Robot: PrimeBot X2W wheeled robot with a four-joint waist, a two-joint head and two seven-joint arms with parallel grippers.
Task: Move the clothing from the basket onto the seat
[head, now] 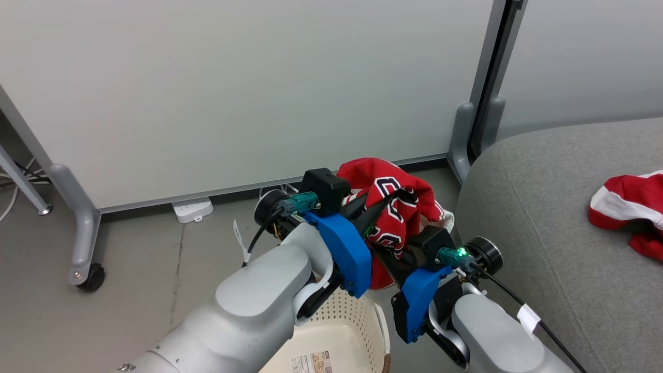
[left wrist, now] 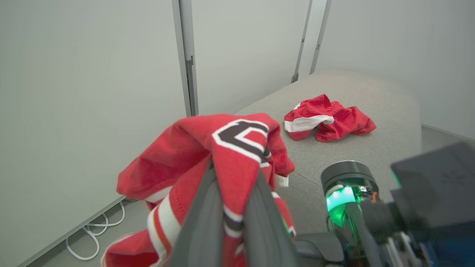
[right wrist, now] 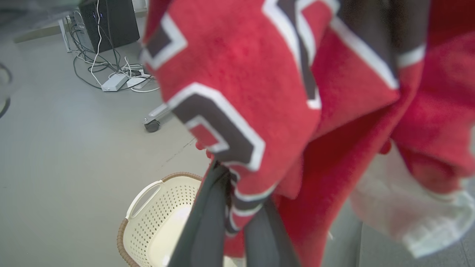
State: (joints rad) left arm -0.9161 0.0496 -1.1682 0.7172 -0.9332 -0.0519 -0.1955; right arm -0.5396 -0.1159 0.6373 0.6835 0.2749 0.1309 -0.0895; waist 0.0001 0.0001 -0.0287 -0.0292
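Observation:
A red garment with black-and-white lettering hangs in the air above the basket, held from both sides. My left gripper is shut on its fabric, which drapes over the dark fingers. My right gripper is shut on a lower fold of the same lettered garment. The cream basket with its brown rim stands on the floor below. A second red garment with a white stripe lies crumpled on the grey sofa, also seen as the striped garment on the sofa.
A white partition wall on grey wheeled legs stands just beyond the basket. A power strip and cables lie at its foot. In the right wrist view, a dark box with tangled cables sits on the grey floor.

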